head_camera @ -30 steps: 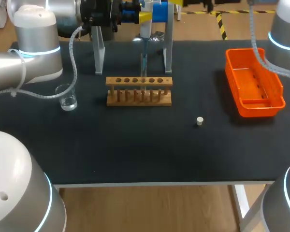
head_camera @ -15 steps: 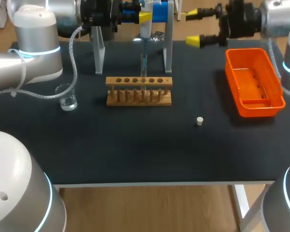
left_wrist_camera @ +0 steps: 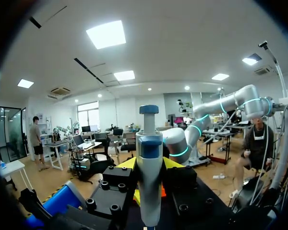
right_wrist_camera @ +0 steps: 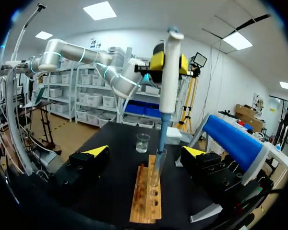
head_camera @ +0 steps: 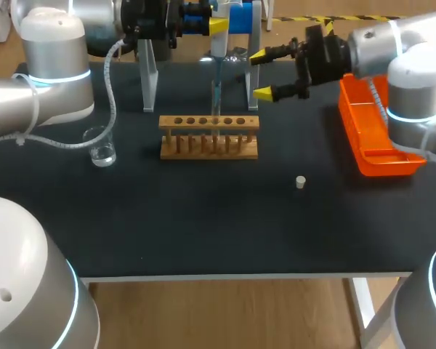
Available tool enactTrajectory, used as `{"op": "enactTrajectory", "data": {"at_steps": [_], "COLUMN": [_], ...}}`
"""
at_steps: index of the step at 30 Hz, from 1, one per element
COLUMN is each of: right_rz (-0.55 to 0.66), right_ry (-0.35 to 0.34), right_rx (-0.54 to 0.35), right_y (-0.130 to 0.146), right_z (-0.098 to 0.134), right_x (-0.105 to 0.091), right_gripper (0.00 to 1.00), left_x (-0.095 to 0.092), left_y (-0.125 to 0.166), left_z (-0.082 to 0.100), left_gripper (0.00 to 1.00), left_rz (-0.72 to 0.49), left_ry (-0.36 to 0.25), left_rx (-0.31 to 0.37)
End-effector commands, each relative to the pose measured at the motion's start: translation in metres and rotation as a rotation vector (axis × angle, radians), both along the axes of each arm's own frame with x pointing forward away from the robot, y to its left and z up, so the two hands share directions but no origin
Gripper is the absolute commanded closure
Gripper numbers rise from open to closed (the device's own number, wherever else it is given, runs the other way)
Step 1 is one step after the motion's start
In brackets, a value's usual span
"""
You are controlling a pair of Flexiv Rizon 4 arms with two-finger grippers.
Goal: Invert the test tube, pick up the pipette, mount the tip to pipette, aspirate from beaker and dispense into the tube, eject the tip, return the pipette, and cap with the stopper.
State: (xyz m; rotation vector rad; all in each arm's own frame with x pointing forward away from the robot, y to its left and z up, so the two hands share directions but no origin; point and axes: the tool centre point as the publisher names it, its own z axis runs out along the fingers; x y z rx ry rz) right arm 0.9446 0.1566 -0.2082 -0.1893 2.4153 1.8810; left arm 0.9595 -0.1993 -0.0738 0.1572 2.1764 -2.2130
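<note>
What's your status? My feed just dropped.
Left fingers shut on pipette, tip in test tube in rack. Right fingers open, near pipette, holding nothing. Stopper loose on table.

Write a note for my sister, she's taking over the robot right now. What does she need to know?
Left end effector: shut on the pipette, held upright over the rack.
Right end effector: open, empty, beside the pipette above the table.
Things: test tube upright in the rack; beaker left of the rack; stopper loose on the table; orange tray on the right.
Done: tube upright, pipette picked up, tip mounted and reaching into the tube.
To do: probably finish dispensing, eject the tip, return the pipette, cap the tube.
</note>
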Motion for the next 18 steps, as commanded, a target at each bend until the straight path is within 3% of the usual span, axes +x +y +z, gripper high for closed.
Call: {"op": "enactTrajectory", "data": {"at_steps": [1, 8, 18], "right_rz": [0.038, 0.035, 0.015], "right_ry": [0.02, 0.055, 0.053], "right_rx": [-0.027, -0.064, -0.14], "right_y": [0.027, 0.044, 0.065], "right_z": [-0.017, -0.036, -0.061], "right_x": [0.017, 0.023, 0.032], "right_gripper": [0.0, 0.0, 0.0], "left_x": [0.002, 0.002, 0.002], "left_y": [0.0, 0.0, 0.0], "left_z": [0.001, 0.001, 0.001], "left_gripper": [1.0, 1.0, 1.0], "left_rz": [-0.005, -0.005, -0.005], "left_ry": [0.0, 0.0, 0.0], "left_rx": [0.002, 0.002, 0.002]}}
